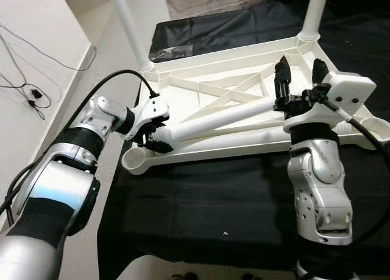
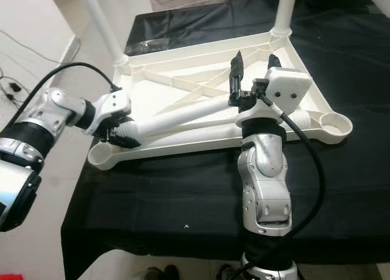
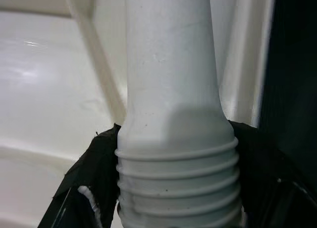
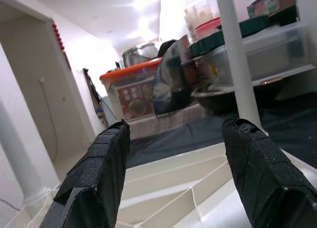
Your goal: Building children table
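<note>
The white plastic table top (image 1: 244,148) lies upside down on a black cloth. Two white legs (image 1: 127,24) (image 1: 315,9) stand upright in its far corner sockets. A loose white leg (image 1: 213,119) lies slantwise across the ribbed underside. My left gripper (image 1: 155,137) is shut on its threaded end (image 3: 178,183), just above the near-left corner socket (image 1: 135,160). My right gripper (image 1: 300,64) stands open over the leg's other end, its fingers (image 4: 94,178) pointing up and away with nothing between them.
The black cloth (image 1: 213,201) covers the surface in front of me and to the right. An open corner socket (image 1: 379,129) sits at the near right. Pale floor lies to the left, with loose cables against the white wall. Stacked storage boxes (image 4: 143,89) stand beyond the table top.
</note>
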Available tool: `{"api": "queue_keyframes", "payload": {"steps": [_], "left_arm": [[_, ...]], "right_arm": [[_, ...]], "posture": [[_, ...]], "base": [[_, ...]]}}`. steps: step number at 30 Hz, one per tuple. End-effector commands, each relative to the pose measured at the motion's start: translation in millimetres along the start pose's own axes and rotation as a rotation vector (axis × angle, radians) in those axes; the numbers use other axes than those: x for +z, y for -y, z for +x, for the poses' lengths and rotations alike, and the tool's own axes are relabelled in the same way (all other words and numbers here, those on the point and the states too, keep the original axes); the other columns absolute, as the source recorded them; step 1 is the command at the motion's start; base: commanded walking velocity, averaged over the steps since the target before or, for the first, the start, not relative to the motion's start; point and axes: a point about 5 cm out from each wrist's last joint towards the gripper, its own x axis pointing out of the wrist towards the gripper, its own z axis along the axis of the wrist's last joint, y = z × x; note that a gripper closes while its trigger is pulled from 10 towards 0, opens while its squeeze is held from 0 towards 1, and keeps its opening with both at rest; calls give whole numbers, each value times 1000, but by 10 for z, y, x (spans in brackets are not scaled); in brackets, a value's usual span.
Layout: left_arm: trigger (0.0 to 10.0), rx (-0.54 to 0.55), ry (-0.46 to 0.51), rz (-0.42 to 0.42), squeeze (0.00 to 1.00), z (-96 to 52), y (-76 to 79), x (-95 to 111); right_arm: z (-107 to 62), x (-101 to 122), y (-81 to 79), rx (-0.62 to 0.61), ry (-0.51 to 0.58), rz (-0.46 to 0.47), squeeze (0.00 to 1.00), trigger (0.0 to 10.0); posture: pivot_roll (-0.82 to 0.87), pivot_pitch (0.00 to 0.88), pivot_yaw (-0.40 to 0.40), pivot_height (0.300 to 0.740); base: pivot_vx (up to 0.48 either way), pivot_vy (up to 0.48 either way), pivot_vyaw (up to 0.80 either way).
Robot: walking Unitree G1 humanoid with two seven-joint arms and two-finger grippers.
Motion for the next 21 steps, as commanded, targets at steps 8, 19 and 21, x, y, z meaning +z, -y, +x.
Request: {"api": "queue_keyframes", "payload": {"steps": [8,19,21], "left_arm": [[2196,153,51,-45,0,-79,-74,-79],[10000,486,197,0,0,-171,-223,35],[10000,542,211,27,0,-188,-216,15]], "right_arm": [[0,-54,-86,32,-9,26,0,10000],[-19,-245,-80,-15,-119,163,0,10000],[-29,-292,-85,-12,-146,179,0,10000]], "posture": [[82,143,108,740],[78,131,102,740],[79,132,95,740]], "base": [[0,0,0],[0,0,0],[0,0,0]]}}
